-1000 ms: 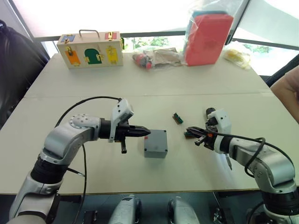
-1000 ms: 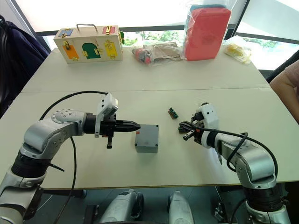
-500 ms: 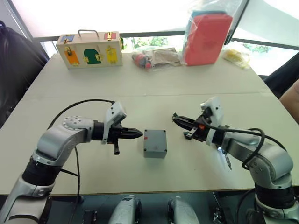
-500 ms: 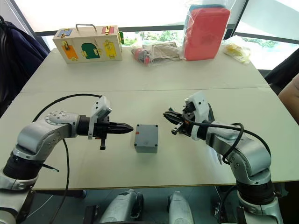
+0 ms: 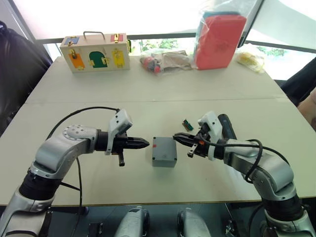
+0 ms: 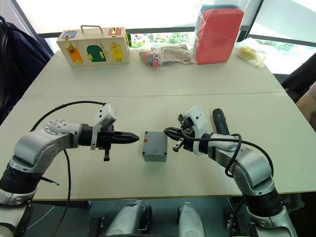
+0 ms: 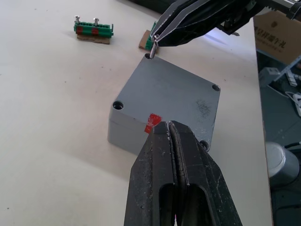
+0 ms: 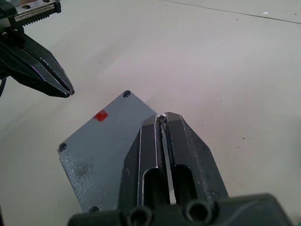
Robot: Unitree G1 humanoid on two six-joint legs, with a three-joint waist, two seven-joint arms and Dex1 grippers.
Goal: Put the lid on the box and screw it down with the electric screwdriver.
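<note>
Bringing a small screw [image 7: 152, 44] to the box's [image 5: 164, 151] far right corner hole, we are pinching it in the right gripper [image 5: 178, 138], which has moved in from the green screw holder [image 5: 187, 124] on the right. The lid [image 7: 169, 98] is already lying on the box at the table's [image 5: 148, 108] middle. Our left gripper [image 5: 143, 143], clenched and empty, has backed slightly away leftwards. The electric screwdriver [image 6: 220, 123] is now lying released, right of the box.

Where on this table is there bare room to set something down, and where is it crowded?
Bare: the wide band between the grey box and the wooden latch box at the far edge. Crowded: around the grey box, flanked by the left gripper and right gripper, with a green piece and the electric screwdriver nearby.
</note>
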